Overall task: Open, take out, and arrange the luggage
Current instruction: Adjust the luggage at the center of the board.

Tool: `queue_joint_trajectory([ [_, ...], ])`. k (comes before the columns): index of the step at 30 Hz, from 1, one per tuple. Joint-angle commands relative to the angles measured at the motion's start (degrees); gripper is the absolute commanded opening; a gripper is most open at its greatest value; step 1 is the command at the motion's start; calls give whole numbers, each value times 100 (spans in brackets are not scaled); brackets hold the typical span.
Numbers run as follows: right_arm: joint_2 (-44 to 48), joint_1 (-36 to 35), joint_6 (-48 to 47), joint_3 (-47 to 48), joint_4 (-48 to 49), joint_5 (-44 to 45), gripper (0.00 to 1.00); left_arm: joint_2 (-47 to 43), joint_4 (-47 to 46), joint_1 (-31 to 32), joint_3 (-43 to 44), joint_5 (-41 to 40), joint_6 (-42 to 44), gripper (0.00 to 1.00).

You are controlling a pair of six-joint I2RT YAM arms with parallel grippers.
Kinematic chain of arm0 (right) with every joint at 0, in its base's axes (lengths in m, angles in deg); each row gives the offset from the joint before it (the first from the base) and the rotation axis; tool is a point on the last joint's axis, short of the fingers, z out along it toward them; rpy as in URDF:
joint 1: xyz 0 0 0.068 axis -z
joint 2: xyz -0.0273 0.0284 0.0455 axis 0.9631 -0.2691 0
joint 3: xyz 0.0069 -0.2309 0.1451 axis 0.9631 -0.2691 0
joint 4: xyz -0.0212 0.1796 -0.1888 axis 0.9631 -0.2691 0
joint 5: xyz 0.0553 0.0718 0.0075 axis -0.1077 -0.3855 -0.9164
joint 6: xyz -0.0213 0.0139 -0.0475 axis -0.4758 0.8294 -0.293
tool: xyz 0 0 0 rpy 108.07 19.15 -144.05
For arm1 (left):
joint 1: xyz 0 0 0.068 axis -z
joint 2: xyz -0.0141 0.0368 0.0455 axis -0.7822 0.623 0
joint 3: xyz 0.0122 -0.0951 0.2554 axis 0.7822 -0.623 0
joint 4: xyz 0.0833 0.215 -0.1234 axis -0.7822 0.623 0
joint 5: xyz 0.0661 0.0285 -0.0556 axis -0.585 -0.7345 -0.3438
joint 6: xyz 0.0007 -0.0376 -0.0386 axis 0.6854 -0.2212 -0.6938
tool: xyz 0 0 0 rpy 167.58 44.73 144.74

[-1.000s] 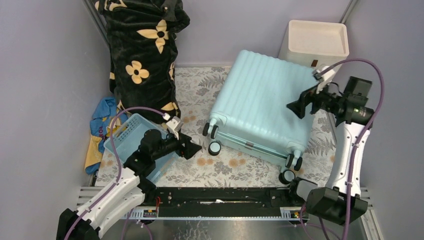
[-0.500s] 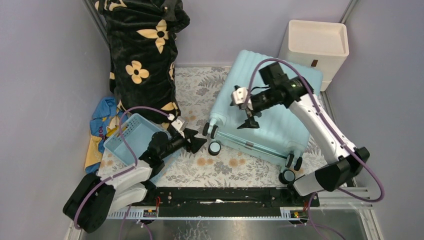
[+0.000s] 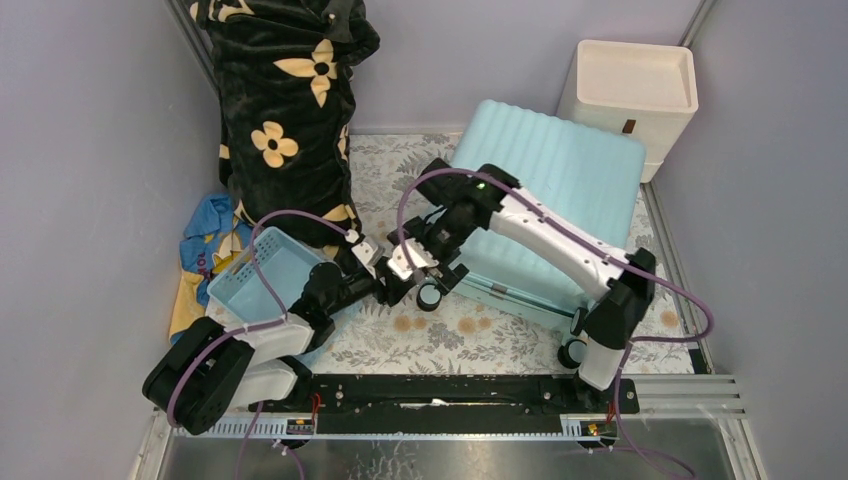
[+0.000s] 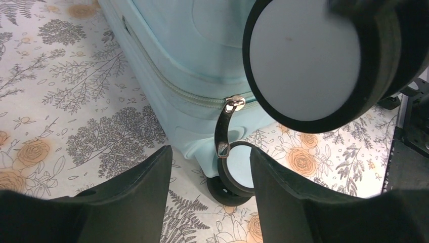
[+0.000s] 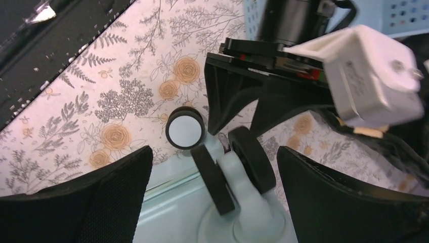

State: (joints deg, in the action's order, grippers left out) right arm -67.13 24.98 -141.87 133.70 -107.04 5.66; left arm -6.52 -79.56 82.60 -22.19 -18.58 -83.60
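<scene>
The luggage (image 3: pixel 560 200), a pale aqua ribbed suitcase, lies closed on the floral mat with its wheels toward me. My left gripper (image 3: pixel 395 285) is a little above the mat at the near-left wheel corner. It is open, and the metal zipper pull (image 4: pixel 225 129) hangs just ahead of its fingertips (image 4: pixel 152 177), in line with the gap, above a small wheel (image 4: pixel 238 174). My right gripper (image 3: pixel 425 262) reaches across the lid to the same corner. Its jaws are wide open on either side of the twin wheel (image 5: pixel 238 162), not touching it.
A black flowered blanket (image 3: pixel 285 100) hangs at the back left. A blue plastic basket (image 3: pixel 265 270) and a blue-yellow cloth (image 3: pixel 205 250) lie beside my left arm. A cream drawer unit (image 3: pixel 630 85) stands behind the suitcase. The two grippers are very close together.
The right arm swung from the suitcase's right side across the lid to the near-left wheel corner. The left gripper slid forward to that corner and its jaws narrowed.
</scene>
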Motion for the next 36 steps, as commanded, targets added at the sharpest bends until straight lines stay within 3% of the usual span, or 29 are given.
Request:
queue_joint_trajectory([
  [1,-352,-343,-379,372,11,772,100,3,-741,42,-191,-388,182,65],
  [5,-637,-495,-567,503,50,1251,98,271,-1413,39,-490,-449,-7,65],
  [15,-740,-744,-1001,669,-268,2245,81,811,-2195,42,-446,169,348,62],
  [24,-798,-776,-937,755,-237,2385,47,1606,-3013,42,-220,309,170,62],
  [29,-752,-787,-826,799,-238,2339,31,1944,-2999,41,83,429,9,52],
  [36,-706,-789,-617,1017,-234,2188,21,2193,-3050,42,197,607,-455,44],
])
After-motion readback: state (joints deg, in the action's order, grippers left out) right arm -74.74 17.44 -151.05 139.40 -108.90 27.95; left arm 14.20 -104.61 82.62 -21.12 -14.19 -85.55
